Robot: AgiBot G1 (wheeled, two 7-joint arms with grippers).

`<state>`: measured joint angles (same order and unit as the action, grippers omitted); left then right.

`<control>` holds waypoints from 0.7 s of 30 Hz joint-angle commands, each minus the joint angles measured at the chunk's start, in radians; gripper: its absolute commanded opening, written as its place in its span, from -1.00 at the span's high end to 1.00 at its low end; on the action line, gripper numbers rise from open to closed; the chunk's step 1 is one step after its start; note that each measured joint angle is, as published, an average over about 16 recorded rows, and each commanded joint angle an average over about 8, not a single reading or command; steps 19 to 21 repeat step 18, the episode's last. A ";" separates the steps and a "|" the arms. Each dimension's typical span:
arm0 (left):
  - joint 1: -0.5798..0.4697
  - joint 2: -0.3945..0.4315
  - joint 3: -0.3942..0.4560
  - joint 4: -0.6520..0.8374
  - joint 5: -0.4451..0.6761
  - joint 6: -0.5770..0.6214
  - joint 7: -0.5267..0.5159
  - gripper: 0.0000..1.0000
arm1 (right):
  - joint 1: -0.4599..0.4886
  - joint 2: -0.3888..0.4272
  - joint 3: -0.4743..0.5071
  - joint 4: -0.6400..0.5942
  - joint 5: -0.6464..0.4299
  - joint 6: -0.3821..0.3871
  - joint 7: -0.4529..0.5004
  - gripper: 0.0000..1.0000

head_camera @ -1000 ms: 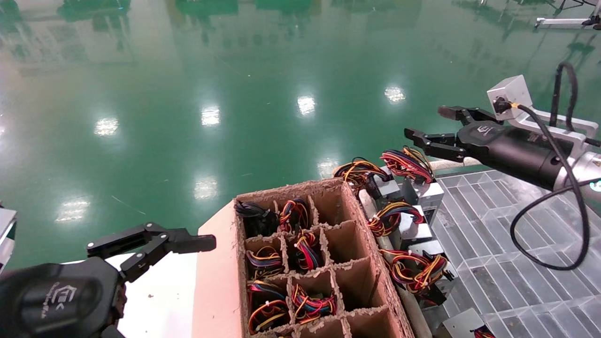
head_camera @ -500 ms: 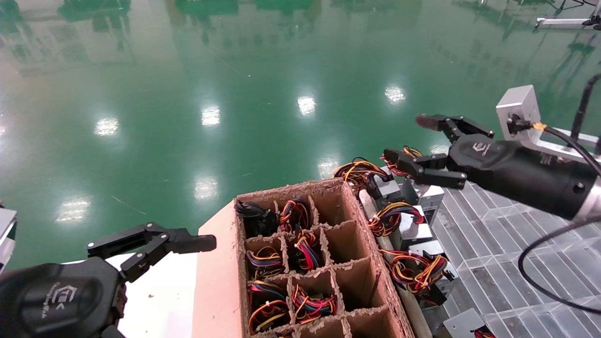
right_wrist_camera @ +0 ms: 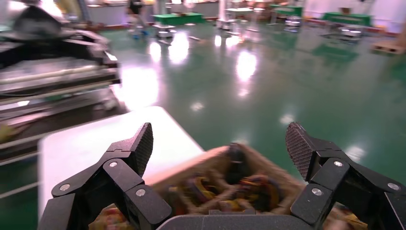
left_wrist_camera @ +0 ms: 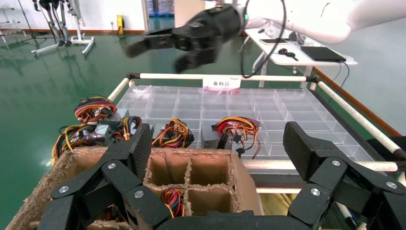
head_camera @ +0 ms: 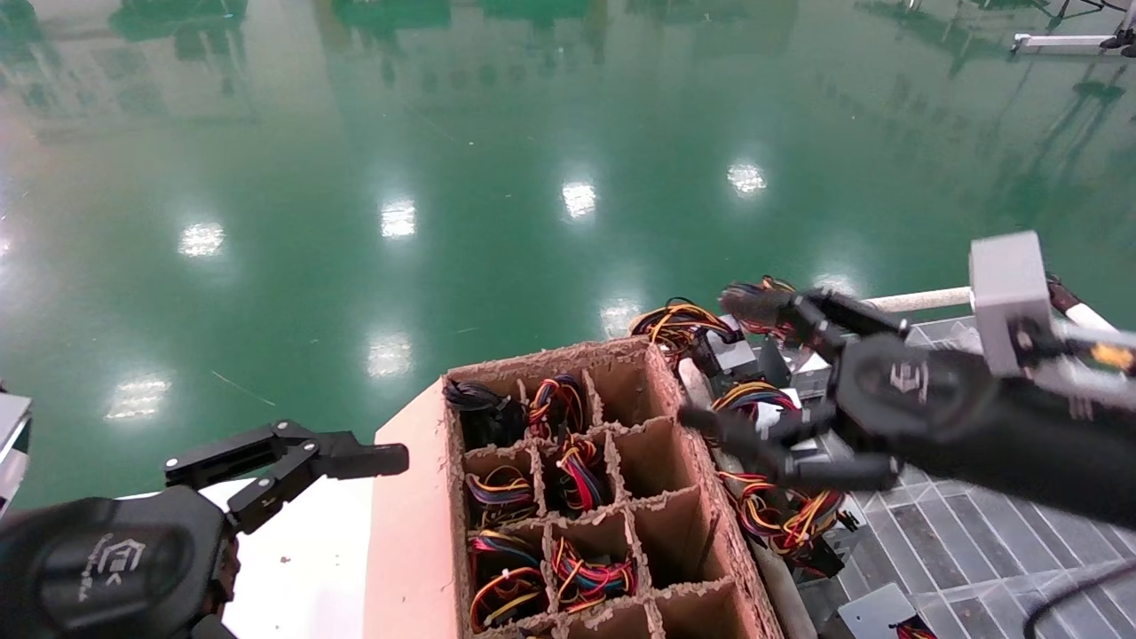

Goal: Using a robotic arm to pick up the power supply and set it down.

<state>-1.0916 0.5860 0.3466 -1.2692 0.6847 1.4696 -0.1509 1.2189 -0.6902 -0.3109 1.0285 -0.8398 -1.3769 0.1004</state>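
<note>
Several power supplies (head_camera: pixel 785 437), grey boxes with red, yellow and black wire bundles, lie in a row between the cardboard divider box (head_camera: pixel 679 541) and the clear tray (head_camera: pixel 958 550). More wire bundles fill cells of the box. My right gripper (head_camera: pixel 721 359) hangs open and empty just above that row, beside the box's right wall. From the left wrist the row of power supplies (left_wrist_camera: pixel 225 135) shows behind the box (left_wrist_camera: pixel 249 177), with the right gripper (left_wrist_camera: pixel 160 55) above. In the right wrist view the right gripper (right_wrist_camera: pixel 220 143) is over the blurred box (right_wrist_camera: pixel 230 187). The left gripper (head_camera: pixel 337 457) rests open and empty at the near left.
A white pipe rail (head_camera: pixel 914 300) frames the tray's far edge. A white table top (head_camera: pixel 311 568) lies left of the box. Green floor surrounds everything. Another grey unit (head_camera: pixel 874 612) sits at the near edge of the tray.
The right arm swung leftward and nearer, from above the tray's far corner to just over the row of power supplies by the box, fingers still open. The left arm stayed still.
</note>
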 commanded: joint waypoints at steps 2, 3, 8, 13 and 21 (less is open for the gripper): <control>0.000 0.000 0.000 0.000 0.000 0.000 0.000 -1.00 | -0.036 0.020 0.008 0.064 0.027 -0.030 0.022 -1.00; 0.000 0.000 0.000 0.000 0.000 0.000 0.000 -1.00 | -0.048 0.026 0.010 0.085 0.036 -0.040 0.029 -1.00; 0.000 0.000 0.000 0.000 0.000 0.000 0.000 -1.00 | -0.108 0.059 0.023 0.191 0.081 -0.089 0.065 -1.00; 0.000 0.000 0.000 0.000 0.000 0.000 0.000 -1.00 | -0.152 0.083 0.033 0.270 0.115 -0.125 0.090 -1.00; 0.000 0.000 0.000 0.000 0.000 0.000 0.000 -1.00 | -0.170 0.092 0.036 0.301 0.129 -0.139 0.097 -1.00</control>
